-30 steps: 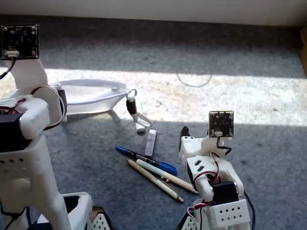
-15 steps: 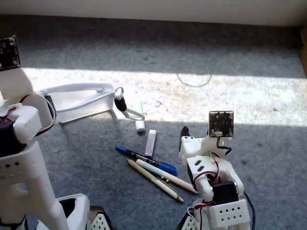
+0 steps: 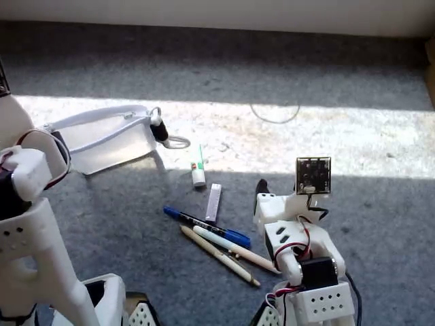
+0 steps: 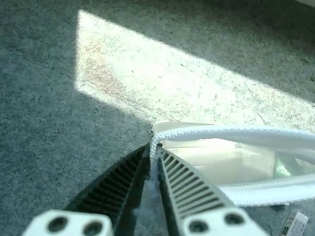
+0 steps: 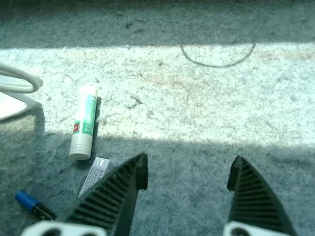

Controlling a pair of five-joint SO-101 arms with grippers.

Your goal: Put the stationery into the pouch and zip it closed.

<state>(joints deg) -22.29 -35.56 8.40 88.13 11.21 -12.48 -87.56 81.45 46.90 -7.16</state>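
1. The left gripper (image 4: 153,150) has its fingers pinched on the zip-edge corner of the clear pouch (image 3: 109,139). The pouch sits near the left edge of the worktop (image 3: 353,81) with its mouth open.
2. The right gripper (image 5: 189,164) hangs with fingers spread above bare worktop, near the arms' edge.
3. A glue stick (image 3: 198,170), a small white stick (image 3: 214,202), a blue pen (image 3: 204,224) and two pale pens (image 3: 224,246) lie mid-worktop, between the pouch and the right gripper.
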